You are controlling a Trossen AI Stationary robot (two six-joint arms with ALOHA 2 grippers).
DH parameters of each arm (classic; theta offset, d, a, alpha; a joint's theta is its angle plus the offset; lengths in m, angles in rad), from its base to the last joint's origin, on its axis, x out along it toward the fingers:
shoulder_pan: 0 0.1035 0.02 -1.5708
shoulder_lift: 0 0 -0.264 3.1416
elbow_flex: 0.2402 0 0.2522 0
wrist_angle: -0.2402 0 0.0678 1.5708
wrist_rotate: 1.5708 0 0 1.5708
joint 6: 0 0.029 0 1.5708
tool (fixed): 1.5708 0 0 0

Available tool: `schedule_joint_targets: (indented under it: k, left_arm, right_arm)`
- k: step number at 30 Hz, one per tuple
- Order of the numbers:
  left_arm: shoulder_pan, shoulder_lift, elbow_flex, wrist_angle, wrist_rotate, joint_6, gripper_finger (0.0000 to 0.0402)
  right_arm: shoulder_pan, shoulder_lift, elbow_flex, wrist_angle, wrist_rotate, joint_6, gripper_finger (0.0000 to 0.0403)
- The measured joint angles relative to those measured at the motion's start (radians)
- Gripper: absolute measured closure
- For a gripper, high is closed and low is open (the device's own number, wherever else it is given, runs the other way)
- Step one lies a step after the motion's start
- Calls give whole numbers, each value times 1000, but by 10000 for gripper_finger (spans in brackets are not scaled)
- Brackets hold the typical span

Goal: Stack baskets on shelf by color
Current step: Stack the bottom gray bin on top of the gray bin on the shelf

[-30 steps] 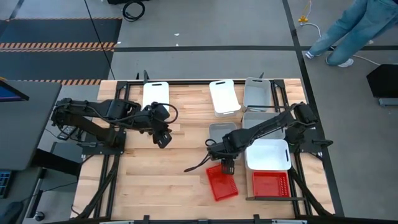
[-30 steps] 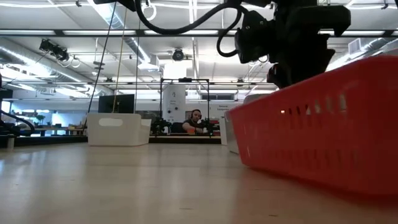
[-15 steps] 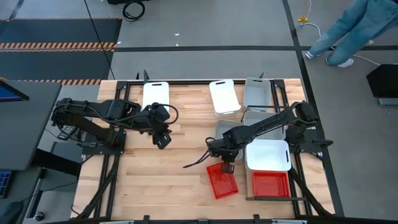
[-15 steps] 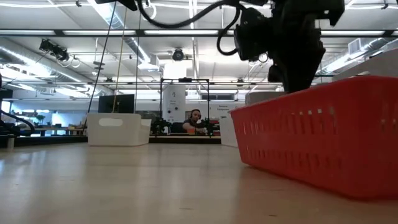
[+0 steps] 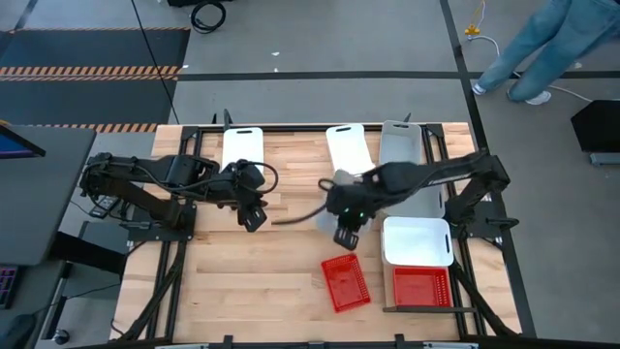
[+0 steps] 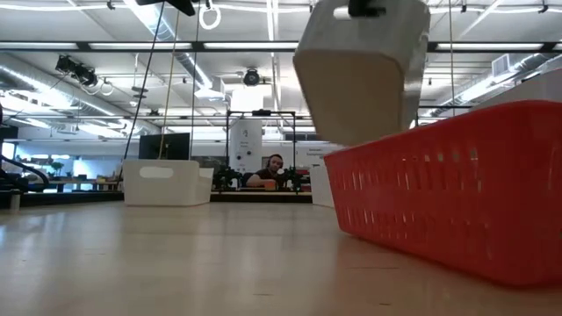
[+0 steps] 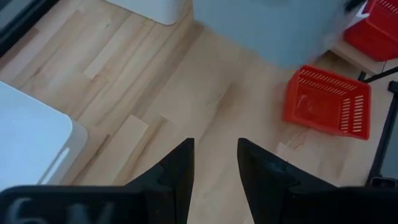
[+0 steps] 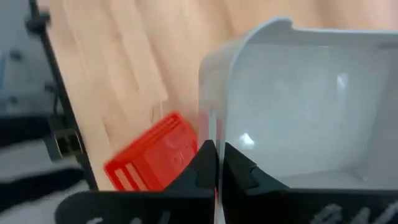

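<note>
My right gripper [image 8: 217,155] [image 5: 346,230] is shut on a light grey basket [image 6: 360,70] [image 8: 298,106] and holds it in the air over the middle of the table. A red basket [image 5: 346,283] [image 6: 457,197] sits flat on the tabletop near the front. On the shelf [image 7: 346,57] along the right side stand a white basket [image 5: 418,240] and a red basket [image 5: 421,287]. My left gripper [image 5: 254,218] [image 7: 214,158] hovers open over bare wood at the left, with nothing between its fingers. My right gripper pinches one wall of the grey basket at its rim [image 8: 207,121], next to a rounded corner. One finger is inside the basket and one outside. The basket is lifted clear of the table and hangs tilted.
Two white baskets [image 5: 242,147] [image 5: 349,145] and a grey basket [image 5: 402,145] stand along the far edge. A black frame [image 5: 455,308] borders the shelf. Bare wood lies in the table's near left [image 5: 252,291]. A person [image 5: 542,48] stands beyond the far right corner.
My right gripper has gone from the red basket's far end to the grey basket behind it and taken hold of it. It has carried the basket up and toward the table's far edge, so it is lifted clear. The red basket has settled flat.
</note>
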State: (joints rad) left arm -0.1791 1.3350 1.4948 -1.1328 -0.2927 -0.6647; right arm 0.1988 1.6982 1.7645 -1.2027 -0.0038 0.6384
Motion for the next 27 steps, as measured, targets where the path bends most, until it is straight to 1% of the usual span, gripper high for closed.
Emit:
schedule_joint_targets:
  k: [2, 5, 7, 8, 10, 13, 18, 23, 27]
  left_arm:
    - [0, 0, 0, 1, -2, 20, 273]
    - [1, 0, 0, 4, -2, 50, 273]
    - [2, 0, 0, 8, -3, 77, 273]
    - [2, 0, 0, 10, -3, 94, 273]
    - [2, 0, 0, 18, -8, 122, 273]
    - [2, 0, 0, 31, -11, 151, 273]
    - [-1, 0, 0, 55, -11, 161, 273]
    - [-22, 0, 0, 67, -10, 165, 273]
    - [-50, 0, 0, 66, -10, 202, 273]
  right_arm:
    - [-8, 0, 76, -82, 32, 89, 398]
    - [-25, 0, 178, -254, 38, 245, 398]
    - [-34, 0, 225, -370, 45, 336, 398]
    - [-38, -3, 231, -384, 50, 366, 398]
    - [-49, -26, 217, -358, 55, 421, 398]
    - [-78, -47, 194, -365, 56, 532, 398]
    - [-107, -58, 127, -365, 64, 653, 398]
    - [-136, -64, 77, -367, 67, 703, 398]
    - [-144, -64, 43, -368, 63, 732, 397]
